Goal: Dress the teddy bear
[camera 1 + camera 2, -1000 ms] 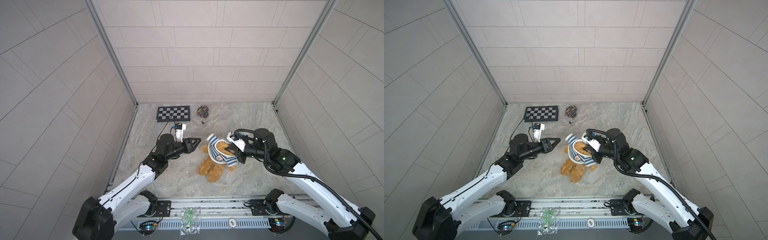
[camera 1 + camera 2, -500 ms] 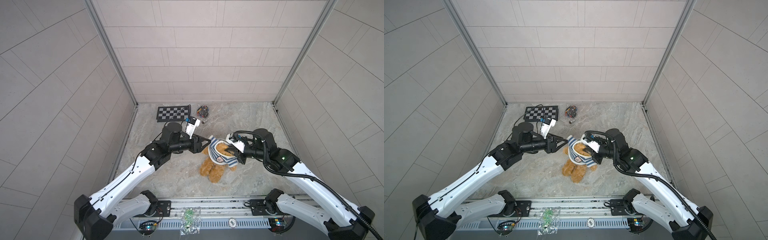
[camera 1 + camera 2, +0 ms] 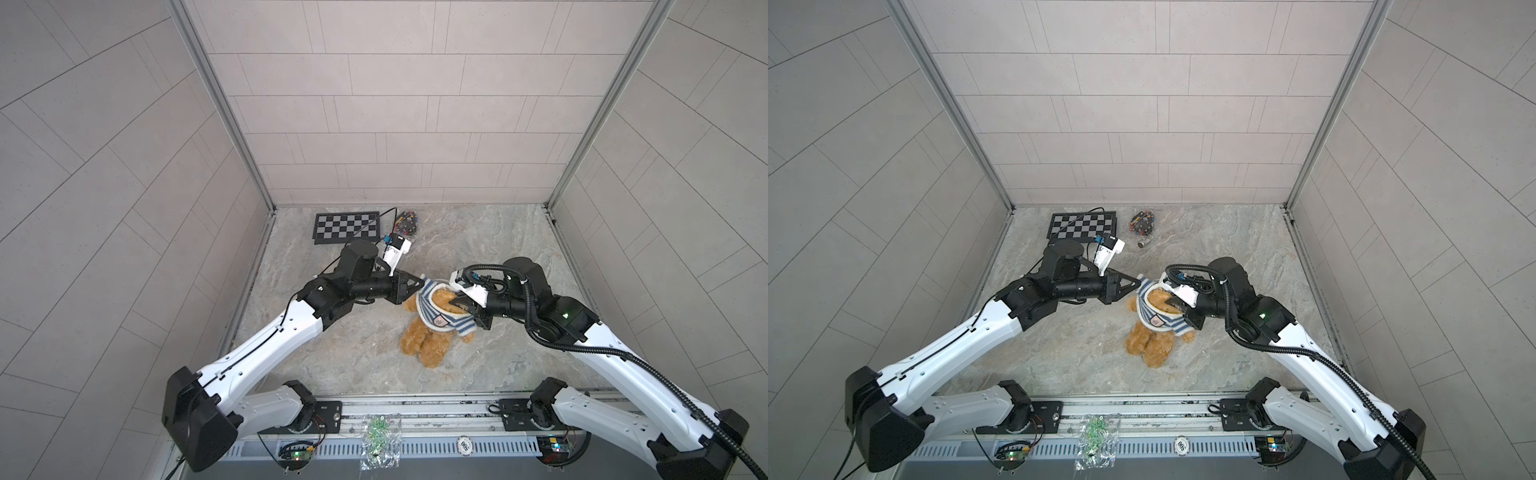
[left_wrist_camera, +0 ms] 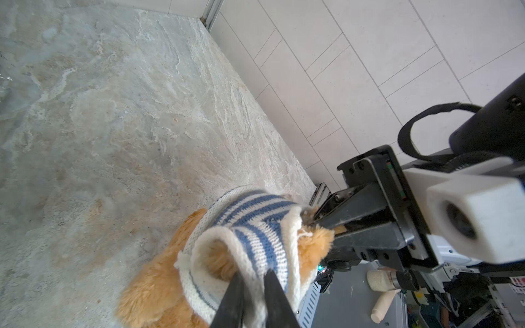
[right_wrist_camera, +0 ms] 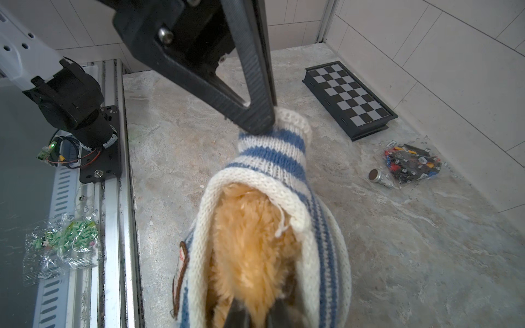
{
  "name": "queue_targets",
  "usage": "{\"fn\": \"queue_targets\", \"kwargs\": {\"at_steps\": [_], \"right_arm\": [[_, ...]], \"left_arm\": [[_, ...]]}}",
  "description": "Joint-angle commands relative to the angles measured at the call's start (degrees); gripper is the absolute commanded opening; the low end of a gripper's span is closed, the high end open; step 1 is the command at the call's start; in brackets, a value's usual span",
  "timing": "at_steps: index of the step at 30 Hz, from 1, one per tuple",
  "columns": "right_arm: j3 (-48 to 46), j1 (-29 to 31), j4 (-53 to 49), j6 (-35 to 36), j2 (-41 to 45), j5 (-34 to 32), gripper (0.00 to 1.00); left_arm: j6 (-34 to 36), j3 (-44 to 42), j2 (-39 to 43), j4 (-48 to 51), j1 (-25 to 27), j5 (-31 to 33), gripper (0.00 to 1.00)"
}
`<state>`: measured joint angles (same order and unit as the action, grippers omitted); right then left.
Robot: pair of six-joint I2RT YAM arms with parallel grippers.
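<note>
The left gripper [image 3: 422, 282] has swung in from the left side of the table and closed. It was spread and well clear of the toy a second ago; now its fingers are pressed together on the end of one sleeve [image 5: 287, 122] of the striped shirt [image 3: 432, 309]. The left wrist view shows the knit cuff pinched between the two dark fingertips [image 4: 270, 272].

The right gripper [image 3: 457, 300] has not moved. Its jaws are tight at the shirt's neck opening, pinching golden fur of the teddy bear [image 3: 428, 345], as the right wrist view shows [image 5: 255, 312].

The shirt covers the bear's upper body, its chest patch [image 3: 439, 321] facing up, and one arm pokes out at the left.

The bear lies near the middle of the marbled tabletop [image 3: 478, 249], between the two grippers, with its bare legs pointing toward the front rail [image 3: 415, 409].

Well behind it, by the back wall, sit a checkerboard [image 3: 347, 227] and, just beside that, a clear bag of small parts [image 3: 406, 218].
</note>
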<state>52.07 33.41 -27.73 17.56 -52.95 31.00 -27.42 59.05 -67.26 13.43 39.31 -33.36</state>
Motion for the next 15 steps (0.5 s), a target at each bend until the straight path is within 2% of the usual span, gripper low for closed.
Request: {"fn": "queue_targets", "kwargs": {"at_steps": [1, 4, 7, 13, 15], "right_arm": [[2.15, 0.43, 0.09, 2.82, 0.39, 0.2, 0.0], [2.15, 0.72, -0.04, 3.09, 0.65, -0.23, 0.0], [2.14, 0.86, -0.12, 3.25, 1.08, -0.75, 0.0], [0.95, 1.44, 0.88, 3.79, 3.47, -1.23, 0.0], [0.76, 1.59, 1.08, 4.05, 4.27, -0.84, 0.0]], "left_arm": [[0.89, 2.24, -0.06, -0.34, 0.23, -0.19, 0.06], [1.21, 2.68, -0.28, 0.27, 0.16, 0.43, 0.0], [0.95, 2.82, -0.41, 1.04, -0.42, 1.9, 0.0], [-5.02, -2.79, -0.24, -2.52, -7.72, 2.38, 0.0], [-4.97, -3.91, -0.55, -2.63, -8.62, 2.68, 0.0]]}}
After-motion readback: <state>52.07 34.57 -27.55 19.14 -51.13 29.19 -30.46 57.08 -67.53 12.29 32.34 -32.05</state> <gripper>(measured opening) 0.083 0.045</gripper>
